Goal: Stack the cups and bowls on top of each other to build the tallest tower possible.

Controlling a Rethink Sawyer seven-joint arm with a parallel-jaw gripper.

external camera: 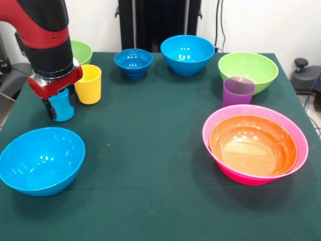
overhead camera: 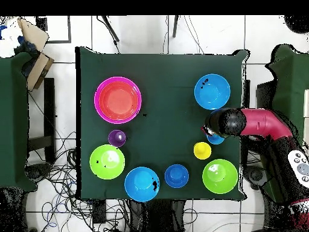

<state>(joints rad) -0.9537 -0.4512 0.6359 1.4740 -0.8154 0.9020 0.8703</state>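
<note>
My gripper (external camera: pixel 61 103) is at the table's left side in the front view, its fingers on either side of the light blue cup (external camera: pixel 62 106), open around it. The cup rests on the cloth. In the overhead view the arm hides most of this cup (overhead camera: pixel 216 139). The yellow cup (external camera: pixel 89 84) stands just behind it. The purple cup (external camera: pixel 238 91) stands at the right, behind the tower: the orange bowl (external camera: pixel 253 148) nested in the large pink bowl (external camera: pixel 235 174).
On the green table (external camera: pixel 150 150): a bright blue bowl (external camera: pixel 41 159) at front left, another (external camera: pixel 187 54) at the back, a small dark-blue footed bowl (external camera: pixel 133 62) beside it, a lime green bowl (external camera: pixel 248 71) at back right, another (external camera: pixel 83 51) behind the arm.
</note>
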